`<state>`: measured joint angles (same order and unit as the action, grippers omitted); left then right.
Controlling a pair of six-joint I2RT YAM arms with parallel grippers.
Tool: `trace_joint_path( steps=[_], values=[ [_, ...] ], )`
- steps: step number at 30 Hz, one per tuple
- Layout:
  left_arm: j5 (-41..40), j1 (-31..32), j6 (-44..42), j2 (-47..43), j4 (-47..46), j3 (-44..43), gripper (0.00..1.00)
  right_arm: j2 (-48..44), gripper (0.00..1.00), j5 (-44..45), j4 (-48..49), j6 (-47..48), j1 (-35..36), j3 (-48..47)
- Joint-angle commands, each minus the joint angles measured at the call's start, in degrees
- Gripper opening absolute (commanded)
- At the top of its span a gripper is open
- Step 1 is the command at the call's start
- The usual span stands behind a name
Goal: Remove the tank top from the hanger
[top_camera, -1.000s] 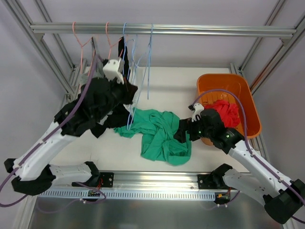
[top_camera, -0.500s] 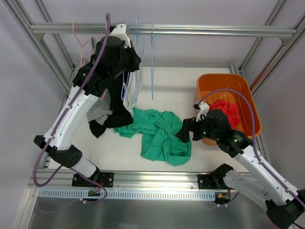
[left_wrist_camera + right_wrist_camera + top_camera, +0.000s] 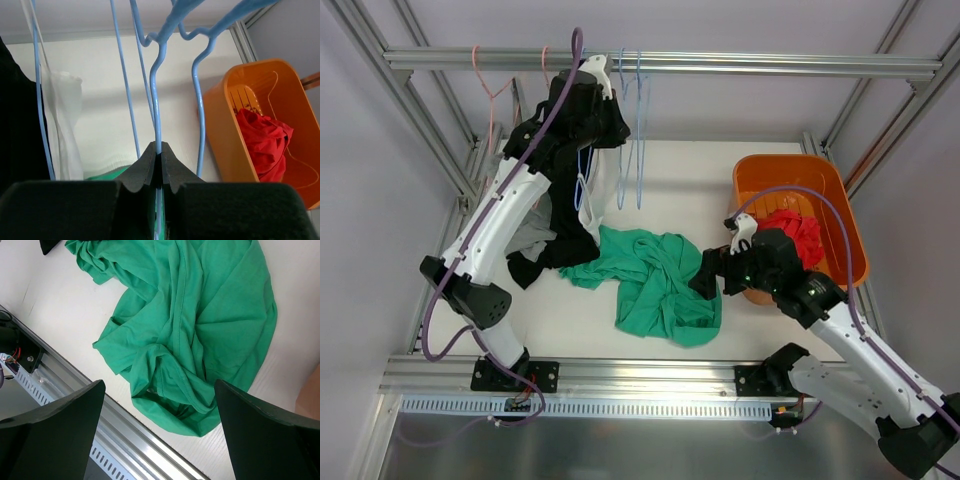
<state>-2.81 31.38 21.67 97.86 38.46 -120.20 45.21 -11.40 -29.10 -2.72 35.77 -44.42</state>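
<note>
My left gripper (image 3: 610, 108) is raised at the rail and shut on the wire of a blue hanger (image 3: 156, 100), just below its hook; the jaws (image 3: 160, 155) meet on the wire. A second blue hanger (image 3: 200, 95) hangs beside it, bare. A white garment (image 3: 590, 205) and a black garment (image 3: 555, 225) hang to the left on another blue hanger. A green garment (image 3: 655, 275) lies crumpled on the table. My right gripper (image 3: 710, 272) hovers open and empty above the green garment's right edge.
An orange basket (image 3: 840, 200) with a red cloth (image 3: 800, 232) stands at the right. Pink hangers (image 3: 485, 90) hang on the metal rail (image 3: 770, 65) at the left. The table's front metal edge (image 3: 75, 385) lies nearer me than my right gripper.
My left arm has shifted right, with one blue hanger sliding right along the rail. My right arm has barely moved.
</note>
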Motion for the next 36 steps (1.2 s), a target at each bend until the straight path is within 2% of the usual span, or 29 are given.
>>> trace_joint_path(
  steps=[1,2,4,6,7,9,12,15,19,24,26,29,33,34,35,36],
  values=[
    [0.88,-0.88,1.97,-1.00,-1.54,1.72,0.00,0.67,0.98,-0.29,1.15,0.88,0.09,-1.90],
    [0.53,-0.96,2.15,-1.36,-1.54,2.07,0.00,1.02,0.99,-0.64,1.85,1.14,0.18,-1.63],
    [-0.97,-1.05,1.97,-2.41,-1.54,2.60,0.09,1.63,0.99,-1.69,2.82,1.31,0.18,-0.93],
    [-1.15,-1.05,1.45,-3.20,-1.54,2.61,0.25,3.21,0.99,-3.09,4.40,1.40,0.18,-0.75],
    [-0.89,-0.97,1.27,-3.64,-1.54,2.78,0.40,3.83,0.99,-4.41,5.01,1.40,0.18,-0.75],
    [-0.27,-1.05,0.92,-5.39,-1.46,3.30,0.45,6.28,0.99,-5.12,6.68,1.93,0.70,-0.92],
    [2.62,-0.97,-1.10,-10.12,-1.54,4.79,0.57,12.08,0.99,-4.25,8.62,2.19,2.02,-1.80],
    [2.72,-0.97,-2.42,-17.32,-1.54,8.47,0.99,20.23,1.00,-0.48,8.97,4.39,3.60,-4.44],
    [2.72,-0.97,-3.65,-27.27,-1.46,15.68,0.99,29.48,1.00,7.07,9.41,4.66,5.62,-7.16],
    [9.66,-0.97,-5.59,-41.14,-1.63,27.88,0.99,41.25,0.99,13.39,12.75,4.21,10.63,-11.12],
    [8.88,-0.97,-5.59,-45.11,-1.54,31.68,0.99,46.88,0.99,17.80,13.98,4.65,13.00,-12.52],
    [6.59,-1.05,-5.59,-52.50,-1.54,38.97,0.99,54.70,0.99,19.57,14.60,3.43,13.36,-15.60],
    [5.63,-1.05,-6.11,-61.27,-1.37,48.80,0.99,61.30,0.99,24.92,14.60,-3.41,13.71,-16.40],
    [5.10,-1.05,-6.38,-62.69,-1.19,50.57,0.99,61.92,0.93,25.98,14.77,-4.74,13.71,-15.44],
    [4.92,-1.05,-6.73,-64.01,-1.28,54.07,0.99,61.84,0.83,25.90,15.56,-5.71,13.80,-14.65],
    [4.40,-1.05,-6.99,-66.72,-1.11,55.85,0.99,61.14,0.49,25.38,17.05,-7.11,13.80,-13.33]
  ],
)
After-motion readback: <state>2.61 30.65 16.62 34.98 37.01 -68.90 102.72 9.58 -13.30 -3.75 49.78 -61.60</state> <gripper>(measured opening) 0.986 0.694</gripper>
